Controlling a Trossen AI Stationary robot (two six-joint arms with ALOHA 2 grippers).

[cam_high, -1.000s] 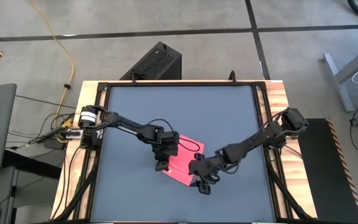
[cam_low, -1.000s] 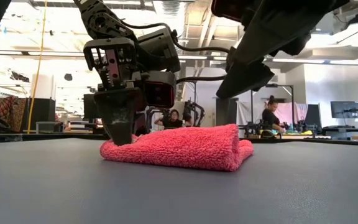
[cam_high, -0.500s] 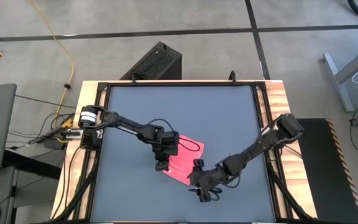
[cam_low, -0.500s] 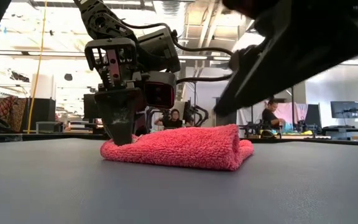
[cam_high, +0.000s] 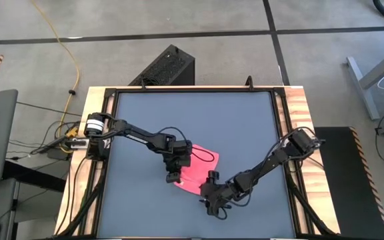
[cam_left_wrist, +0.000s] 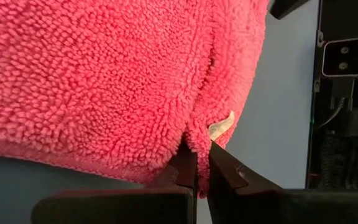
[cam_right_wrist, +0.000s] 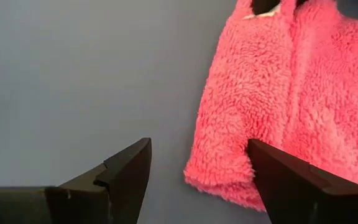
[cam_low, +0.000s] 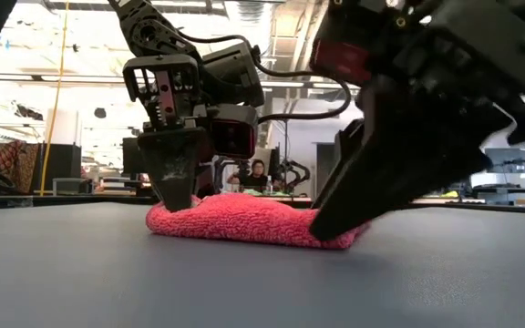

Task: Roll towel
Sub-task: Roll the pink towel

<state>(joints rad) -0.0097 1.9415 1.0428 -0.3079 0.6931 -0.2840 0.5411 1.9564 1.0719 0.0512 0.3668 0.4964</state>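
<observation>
The pink towel (cam_high: 199, 163) lies folded on the dark grey table (cam_high: 145, 120), midway between left and right and toward the near edge. My left gripper (cam_high: 173, 177) is shut on the towel's left end (cam_low: 167, 217). My right gripper (cam_high: 212, 202) hangs low and open at the towel's near right corner (cam_right_wrist: 222, 180). In the right wrist view that corner lies between its two fingers (cam_right_wrist: 129, 168). In the low view the right arm hides the towel's right end. My left gripper pinches the towel's edge (cam_left_wrist: 194, 140) between its two fingers, next to a small white tag (cam_left_wrist: 221, 127). The fingers slant down from above. The towel lies flat on the table, not lifted. My right gripper may graze the towel's corner with one finger (cam_right_wrist: 278, 174); I cannot tell.
A black box (cam_high: 165, 67) stands on the floor beyond the far edge, with a yellow cable (cam_high: 72, 60) to its left. Wooden rails (cam_high: 292, 133) frame the table. Bare tabletop lies on the towel's far and left sides. People sit in the room behind (cam_low: 259, 173).
My right gripper has sunk toward the table and tipped further down, coming to the towel's near right corner, still open. My left gripper and the towel have kept still.
</observation>
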